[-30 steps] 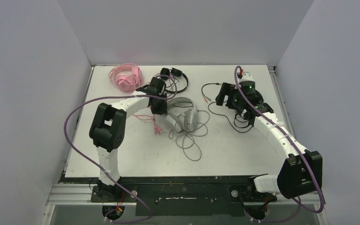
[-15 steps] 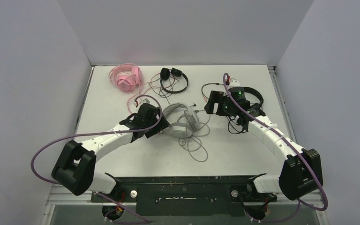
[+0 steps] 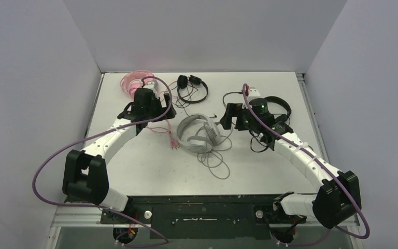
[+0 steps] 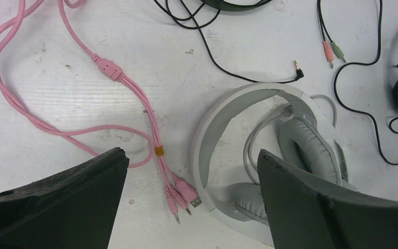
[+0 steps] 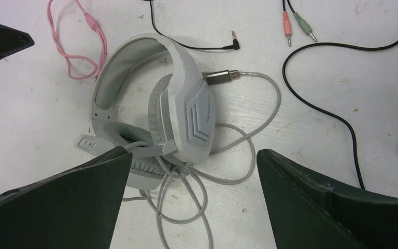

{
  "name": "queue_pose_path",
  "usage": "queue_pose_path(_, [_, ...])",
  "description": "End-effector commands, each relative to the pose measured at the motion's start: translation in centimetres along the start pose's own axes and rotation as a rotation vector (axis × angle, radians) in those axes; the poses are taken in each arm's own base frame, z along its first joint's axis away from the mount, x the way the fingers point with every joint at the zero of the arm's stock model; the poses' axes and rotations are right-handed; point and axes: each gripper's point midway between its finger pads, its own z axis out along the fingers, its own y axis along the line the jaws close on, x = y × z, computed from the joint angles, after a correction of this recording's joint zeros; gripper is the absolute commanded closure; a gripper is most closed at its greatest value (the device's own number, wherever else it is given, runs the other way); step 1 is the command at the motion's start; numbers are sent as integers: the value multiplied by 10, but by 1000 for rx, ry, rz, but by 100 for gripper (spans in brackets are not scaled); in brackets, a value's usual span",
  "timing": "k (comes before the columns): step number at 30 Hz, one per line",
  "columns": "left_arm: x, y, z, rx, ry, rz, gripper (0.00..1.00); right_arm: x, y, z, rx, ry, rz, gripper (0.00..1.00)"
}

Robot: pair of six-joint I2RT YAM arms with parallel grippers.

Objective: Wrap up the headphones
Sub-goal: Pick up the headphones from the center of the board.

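Swung away from the white headset point(image 3: 199, 136), the left gripper point(image 4: 189, 153) now hangs wide open above the pink cable point(image 4: 109, 67) on the scuffed white table point(image 3: 150, 166). The right gripper point(image 5: 194, 151), jaws spread and empty, hovers over the white headset. Farther back, the left arm partly hides the pink headset point(image 3: 132, 83). One black headset point(image 3: 183, 81) lies clear, and a second black headset point(image 3: 287, 105) sits half behind the right arm. Grey walls point(image 3: 202, 31) enclose the table.

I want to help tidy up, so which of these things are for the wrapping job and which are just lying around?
For the job: bulky white-grey padded headset with grey cord; pink headset with pink cord; thin black headset at the back middle; thin black headset on the right side.
Just there: white tabletop; plain grey walls.
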Motion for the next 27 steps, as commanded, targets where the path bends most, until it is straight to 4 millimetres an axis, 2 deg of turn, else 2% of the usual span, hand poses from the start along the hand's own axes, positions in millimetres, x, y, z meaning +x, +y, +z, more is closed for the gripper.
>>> queue_pose_path(1, [-19, -18, -2, 133, -67, 230, 3, -21, 6, -15, -14, -103, -25, 5])
queue_pose_path(4, [-19, -29, -3, 208, -94, 297, 3, -24, 7, -22, -19, -134, -27, 5])
queue_pose_path(6, [-17, -29, 5, 214, -63, 312, 3, -26, 6, -26, -12, -148, -29, 5])
queue_pose_path(8, [-7, -27, 19, 206, 28, 344, 3, -30, 6, -31, -10, -173, -30, 5])
queue_pose_path(13, [33, -27, 48, 198, 245, 384, 7, -40, 9, -45, -20, -223, -42, 4])
queue_pose_path(16, [49, -26, 58, 165, 297, 435, 8, -42, 9, -48, -14, -223, -50, 4])
queue_pose_path(21, [64, -16, 73, 125, 359, 427, 14, -39, 7, -50, -9, -219, -44, 4])
queue_pose_path(24, [81, -21, 80, 153, 411, 435, 18, -36, 6, -52, -9, -223, -39, 4])
queue_pose_path(27, [94, -15, 90, 106, 454, 458, 23, -34, 5, -53, -5, -229, -35, 4])
